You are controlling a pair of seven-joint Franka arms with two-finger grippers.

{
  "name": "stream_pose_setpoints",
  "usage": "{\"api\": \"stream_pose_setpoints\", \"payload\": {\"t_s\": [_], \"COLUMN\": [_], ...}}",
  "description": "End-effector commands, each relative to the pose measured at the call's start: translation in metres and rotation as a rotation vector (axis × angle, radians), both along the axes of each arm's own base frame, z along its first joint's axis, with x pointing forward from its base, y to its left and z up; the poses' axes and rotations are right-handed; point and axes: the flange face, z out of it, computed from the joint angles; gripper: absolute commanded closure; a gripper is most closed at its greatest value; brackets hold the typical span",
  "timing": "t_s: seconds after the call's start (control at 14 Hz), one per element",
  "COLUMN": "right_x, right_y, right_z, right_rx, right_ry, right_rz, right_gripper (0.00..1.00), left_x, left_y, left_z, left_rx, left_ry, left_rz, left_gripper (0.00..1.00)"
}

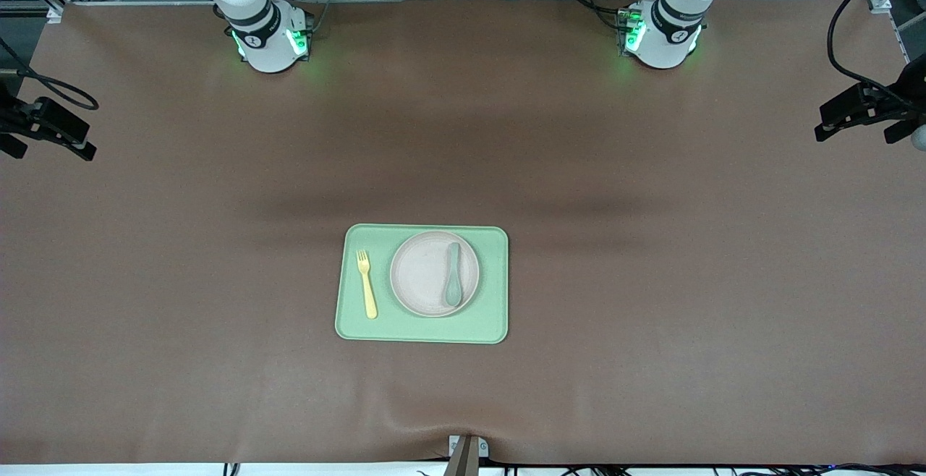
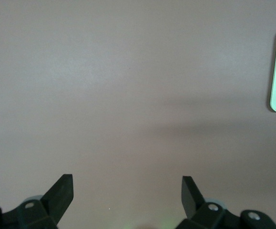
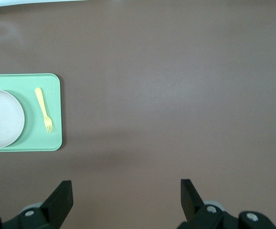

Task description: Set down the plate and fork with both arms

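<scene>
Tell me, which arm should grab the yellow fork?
Probably the right arm. The fork lies on the tray at the right arm's end, beside the plate, and the right gripper is open.

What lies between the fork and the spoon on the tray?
In the front view, a strip of bare tray, then the plate; the spoon lies on it, the fork beside it.

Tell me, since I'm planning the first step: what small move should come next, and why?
Probably bring the right end effector, open over bare table, toward the yellow fork. The fork lies on the green tray beside the plate, at the right arm's end. The left end effector waits open.
</scene>
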Motion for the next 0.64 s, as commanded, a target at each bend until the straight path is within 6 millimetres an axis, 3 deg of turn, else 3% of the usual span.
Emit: {"api": "stream_pose_setpoints", "payload": {"t_s": [0.0, 0.57], "right_x": [-0.0007, -0.0010], "right_y": [0.0008, 0.0000], "right_z": [0.0044, 0.0041], "right_rx": [-0.009, -0.010], "right_ry": [-0.007, -0.004], "right_rz": [0.009, 0.013], "right_gripper": [0.00, 0.00], "left_x": [-0.0054, -0.0049], "left_y": [0.0012, 0.0012], "left_z": [0.0060, 0.0044], "left_rx": [0.018, 0.018], "left_ry": [0.000, 0.003], "left_rz": [0.006, 0.008], "left_gripper": [0.00, 0.00]}}
